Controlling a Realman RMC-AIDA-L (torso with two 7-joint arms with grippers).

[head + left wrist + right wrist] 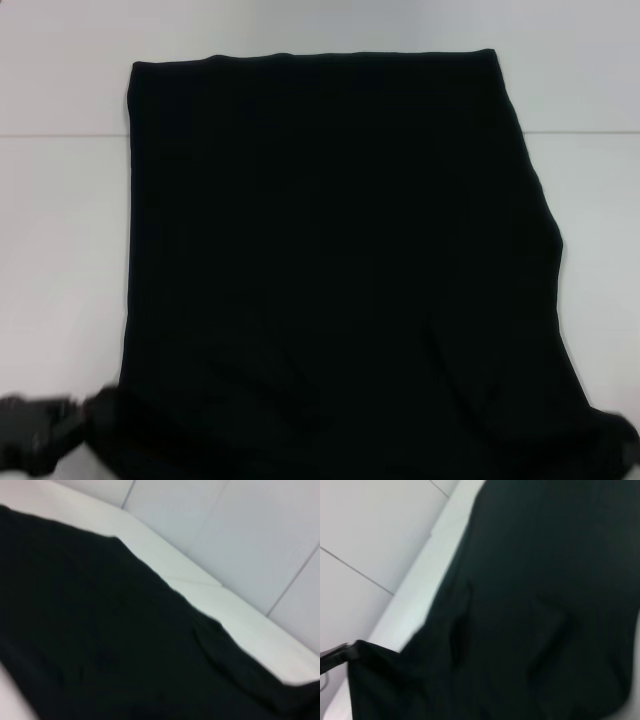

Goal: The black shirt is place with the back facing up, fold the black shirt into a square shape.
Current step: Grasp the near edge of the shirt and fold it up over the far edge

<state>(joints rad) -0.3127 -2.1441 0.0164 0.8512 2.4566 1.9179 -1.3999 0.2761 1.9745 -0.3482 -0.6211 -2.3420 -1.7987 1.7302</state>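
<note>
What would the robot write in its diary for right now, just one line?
black shirt: far part flat on white table, near end lifted, no print showing | left gripper: at shirt's near left corner | right gripper: not visible

With its near end held up, the black shirt (340, 260) lies with its far part flat on the bench (60, 250), filling its middle from a straight far edge at twelve o'clock down to the near edge at six. Bare bench shows at nine, three and twelve o'clock. The left hand (40, 430) sits at the shirt's near corner at about seven o'clock, touching the cloth there.
</note>
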